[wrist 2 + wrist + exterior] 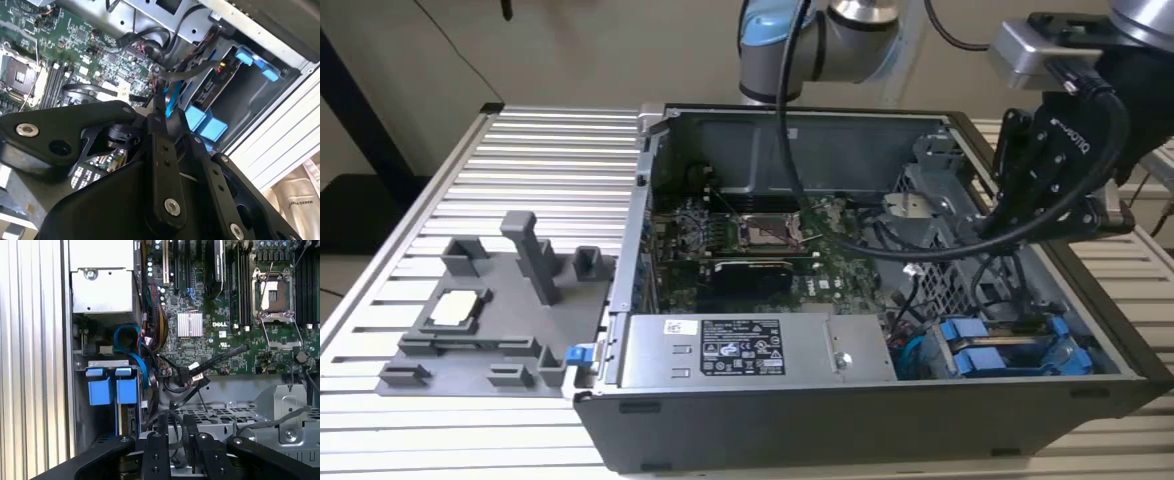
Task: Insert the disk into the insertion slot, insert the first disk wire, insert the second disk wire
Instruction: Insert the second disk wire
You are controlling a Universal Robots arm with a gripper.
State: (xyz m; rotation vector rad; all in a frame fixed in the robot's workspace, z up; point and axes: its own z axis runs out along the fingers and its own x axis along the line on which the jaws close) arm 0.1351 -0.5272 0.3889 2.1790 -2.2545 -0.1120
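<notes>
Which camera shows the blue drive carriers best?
First wrist view: both blue drive carriers sit side by side, facing the camera, unobstructed. The exterior view shows them obliquely, low in the case corner; the second wrist view shows them slanted, beside cables.

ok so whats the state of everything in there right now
computer case: open, side panel off
blue-framed drive: only one seated in the drive cage
processor socket: uncovered, no cooler on it
blue cable: looped beside the drive, ends hidden
gripper: hanging over the perforated cage
chip: lying flat on the grey tray outside the case
</notes>
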